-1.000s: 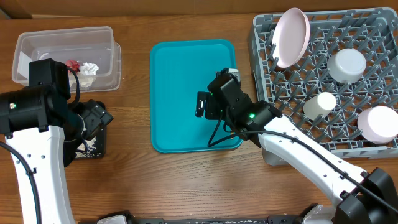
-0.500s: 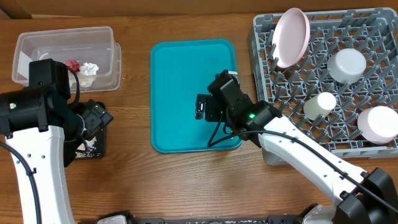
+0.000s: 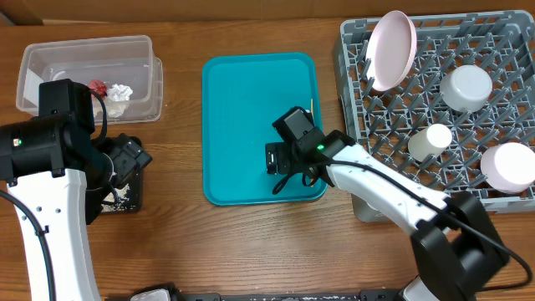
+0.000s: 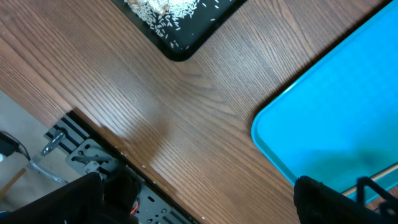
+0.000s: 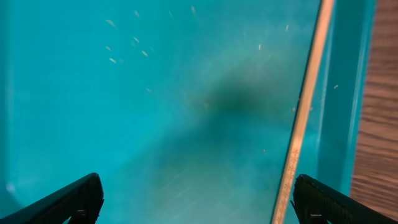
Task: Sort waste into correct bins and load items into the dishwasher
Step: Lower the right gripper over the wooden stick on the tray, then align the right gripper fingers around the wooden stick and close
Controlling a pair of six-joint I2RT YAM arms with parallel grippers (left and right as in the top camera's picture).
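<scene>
Trouble, as I see it, sits with the stick. It lies flat on the teal tray, right along the foot of the raised edge nearest the rack. My right pincer hangs low over the tray, spread wide and holding nothing, and the stick runs close to one finger instead of between the two.

If I close from here, I judge that I catch air, or that one finger lands on the tray's edge and shoves or tips the whole tray. Even lined up, so thin a thing lying flat gives the fingers little to bite. They may skate over it, roll it against the edge, or flick it onto the table. Gripped near one end, it could swing and slip out, or drop through the rack's lattice once released.

A few pale crumbs dot the tray too, and a sweeping finger would scatter them.

My left pincer is spread and empty as well, over bare table between the black tray and the teal one. Moving it in carelessly risks a clash with the right arm.
</scene>
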